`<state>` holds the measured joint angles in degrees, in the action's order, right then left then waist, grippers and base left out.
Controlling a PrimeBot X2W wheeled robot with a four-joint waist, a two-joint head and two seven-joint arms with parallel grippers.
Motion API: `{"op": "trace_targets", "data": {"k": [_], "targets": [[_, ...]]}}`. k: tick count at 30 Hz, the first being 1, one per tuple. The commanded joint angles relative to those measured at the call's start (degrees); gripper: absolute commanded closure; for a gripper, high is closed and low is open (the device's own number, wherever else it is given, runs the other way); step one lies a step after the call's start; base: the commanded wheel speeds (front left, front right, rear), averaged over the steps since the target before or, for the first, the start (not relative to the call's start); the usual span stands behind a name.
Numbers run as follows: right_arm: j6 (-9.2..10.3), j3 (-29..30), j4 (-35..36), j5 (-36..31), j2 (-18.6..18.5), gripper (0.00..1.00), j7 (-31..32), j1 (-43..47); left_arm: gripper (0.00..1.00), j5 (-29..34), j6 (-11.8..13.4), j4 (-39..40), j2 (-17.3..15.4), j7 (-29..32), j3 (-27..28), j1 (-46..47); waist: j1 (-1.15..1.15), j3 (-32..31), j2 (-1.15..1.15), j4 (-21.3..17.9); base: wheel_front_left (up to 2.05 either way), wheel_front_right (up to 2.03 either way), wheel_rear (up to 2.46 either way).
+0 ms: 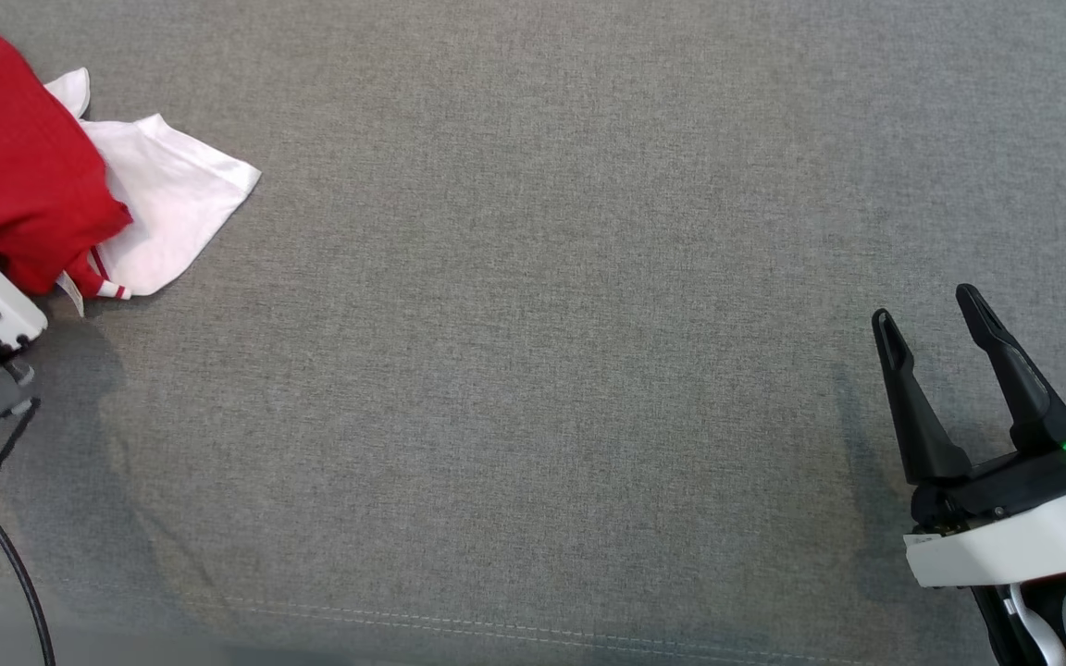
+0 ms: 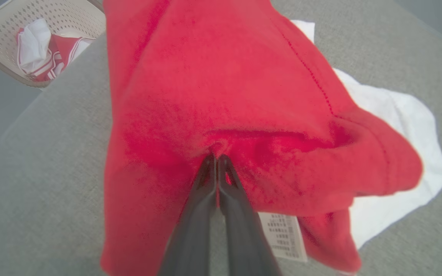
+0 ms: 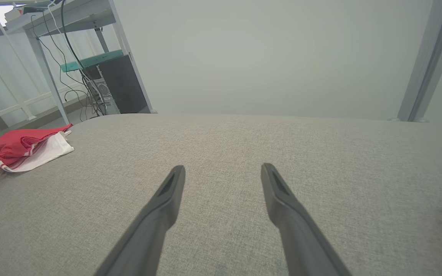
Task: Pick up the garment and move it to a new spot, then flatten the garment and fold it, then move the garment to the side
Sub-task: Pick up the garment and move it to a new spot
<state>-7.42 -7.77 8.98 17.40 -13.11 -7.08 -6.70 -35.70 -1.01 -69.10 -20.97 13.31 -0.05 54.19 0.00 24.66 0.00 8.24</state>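
Now the left hand (image 2: 217,158) pinches the red-and-white garment (image 2: 225,88), bunched at the far left of the worktop (image 1: 533,370); the right hand (image 1: 925,307) hovers spread and empty. Pickup looks barely begun, with moving, flattening, folding and setting aside all left.

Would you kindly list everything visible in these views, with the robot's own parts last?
garment: one, red and white, bunched at the surface's far left
label: one, white, at the garment's lower edge
surface: one, grey fabric, under the garment
basket: one, beige, off the surface's edge, holding red-and-white cloth
rack: one, pale metal with cables, beyond the surface
left pincer: one, dark, shut on the garment
right pincer: one, dark, open above bare surface
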Motion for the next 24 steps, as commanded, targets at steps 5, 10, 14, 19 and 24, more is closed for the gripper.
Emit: {"op": "trace_targets", "data": {"k": [5,10,14,19,24], "targets": [[-0.07,-0.55,0.90,0.50,-0.02,0.00,-0.39,0.73,1.00,2.24,-1.08,4.40,-5.34,-2.39,-1.16,4.92,0.00,-1.78,0.00,1.10,0.00,0.00,0.00],[-0.07,-0.84,-0.01,0.64,0.60,0.00,-0.47,0.72,1.00,4.62,-2.02,8.43,-6.57,-5.84,-3.43,8.02,0.00,-4.00,0.00,1.66,0.00,0.00,0.00],[-0.07,-0.76,-0.87,0.89,1.49,0.00,-1.03,0.74,1.00,5.32,-3.31,12.42,-6.42,-9.52,-4.48,9.11,0.00,-5.68,0.00,1.37,0.00,0.00,0.00],[-0.07,-0.36,-1.86,1.08,2.94,0.00,-2.39,1.03,1.00,4.43,-4.16,17.94,-4.55,-13.85,-4.43,5.80,0.00,-7.28,0.00,0.04,0.00,0.00,0.00],[-0.07,0.44,-2.85,0.88,4.70,0.00,-3.64,1.64,1.00,3.93,-3.23,29.99,-0.08,-17.66,-5.44,-3.24,0.00,-8.19,0.00,-2.31,0.00,0.00,0.00]]}}
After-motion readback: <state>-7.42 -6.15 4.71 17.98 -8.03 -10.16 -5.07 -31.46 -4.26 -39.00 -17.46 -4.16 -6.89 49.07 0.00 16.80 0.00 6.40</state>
